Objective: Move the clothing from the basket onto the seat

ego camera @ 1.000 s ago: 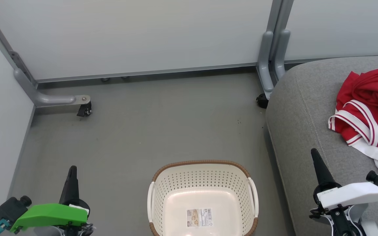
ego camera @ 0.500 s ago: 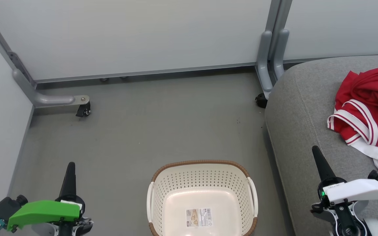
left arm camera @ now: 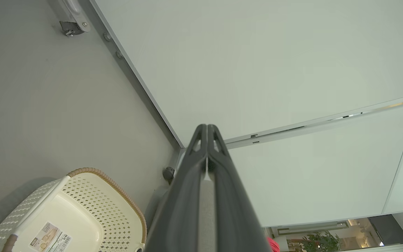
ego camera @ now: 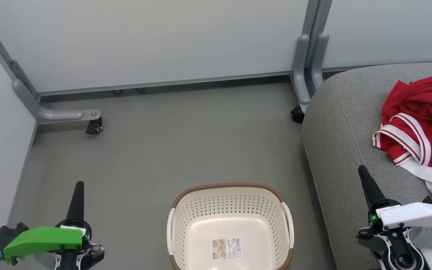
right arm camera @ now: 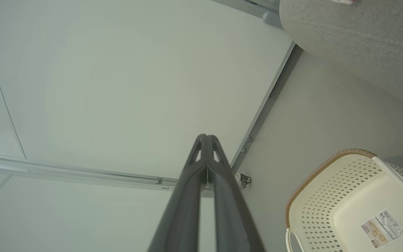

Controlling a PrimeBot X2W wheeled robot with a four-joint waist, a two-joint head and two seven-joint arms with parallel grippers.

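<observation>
One heap of red clothing (ego camera: 422, 123) lies on the grey seat (ego camera: 343, 142), to the right of the upright basket (ego camera: 231, 204).
Its long axis runs left to right; the left gripper (ego camera: 78, 186) and right gripper (ego camera: 362, 173) each hold their fingers pressed together.

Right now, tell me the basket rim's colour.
The basket rim is brown, woven-look; head view shows it best.

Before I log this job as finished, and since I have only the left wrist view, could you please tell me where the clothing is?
Observer: The clothing lies bunched on the seat.
Operator: Thank you. Is any left behind?
Observer: No; what shows of the basket holds only its label sticker.
Operator: And on the right side?
Observer: The right gripper is shut, holding nothing.
</observation>
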